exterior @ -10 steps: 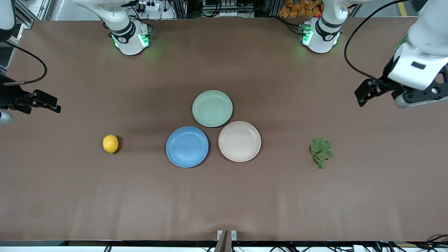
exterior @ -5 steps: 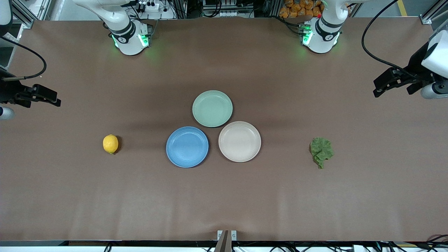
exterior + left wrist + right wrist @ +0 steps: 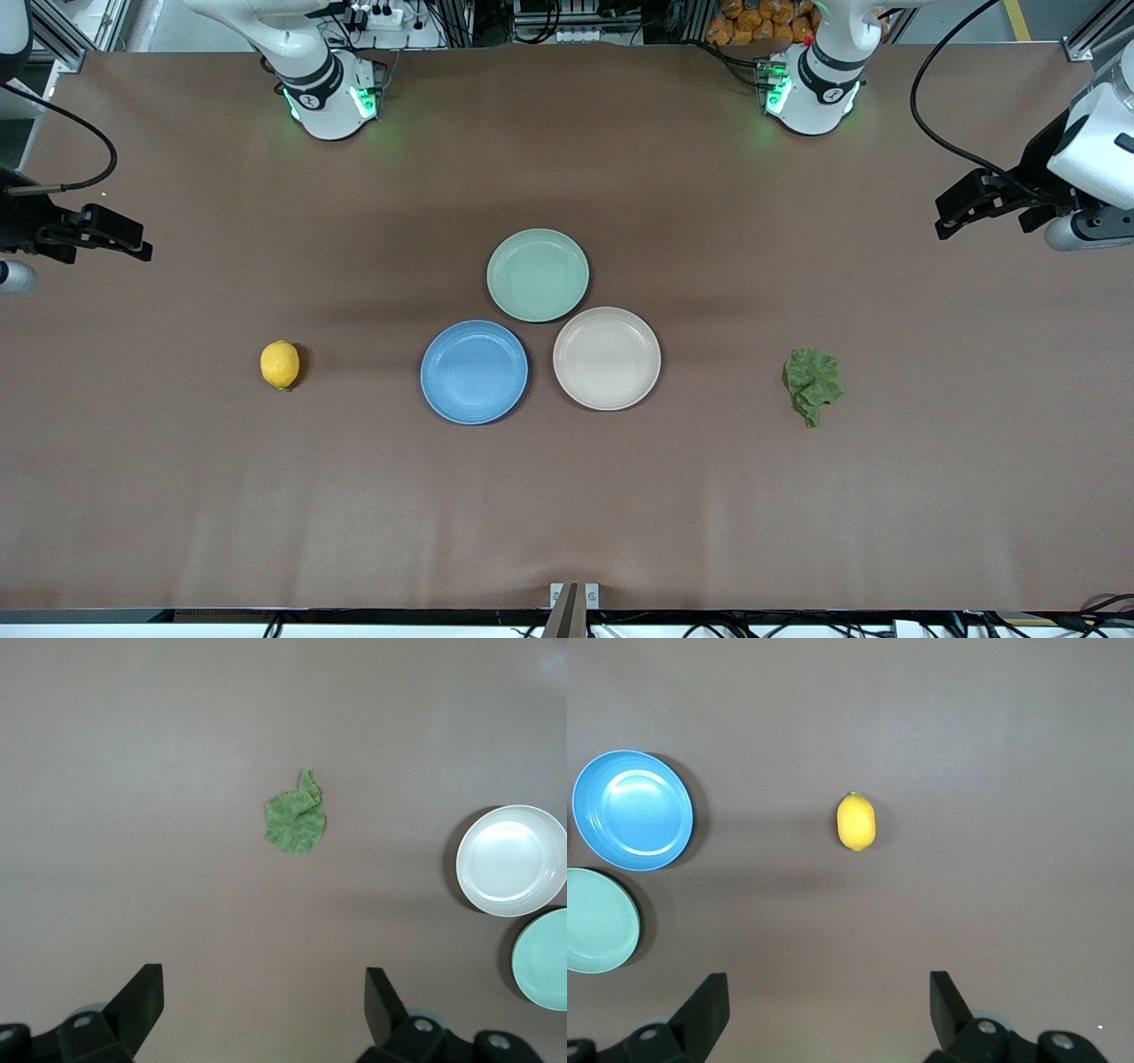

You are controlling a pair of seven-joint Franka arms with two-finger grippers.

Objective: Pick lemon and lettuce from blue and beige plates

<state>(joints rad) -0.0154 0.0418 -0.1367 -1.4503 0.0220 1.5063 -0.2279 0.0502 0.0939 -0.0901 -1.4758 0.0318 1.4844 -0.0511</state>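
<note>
The lemon [image 3: 280, 364] lies on the bare table toward the right arm's end, also in the right wrist view [image 3: 857, 821]. The lettuce [image 3: 814, 383] lies on the bare table toward the left arm's end, also in the left wrist view [image 3: 296, 817]. The blue plate [image 3: 474, 371] and beige plate [image 3: 607, 358] sit empty side by side at the table's middle. My right gripper [image 3: 124, 241] is open and empty, raised at the table's end. My left gripper [image 3: 961, 206] is open and empty, raised at the other end.
A mint-green plate [image 3: 538, 275] sits empty, close to both other plates, farther from the front camera. The arm bases [image 3: 328, 93] [image 3: 811, 84] stand along the table's back edge.
My left gripper has pulled away from the table's middle toward its end. My right gripper has drifted slightly toward the back edge. Lemon, lettuce and plates have not moved.
</note>
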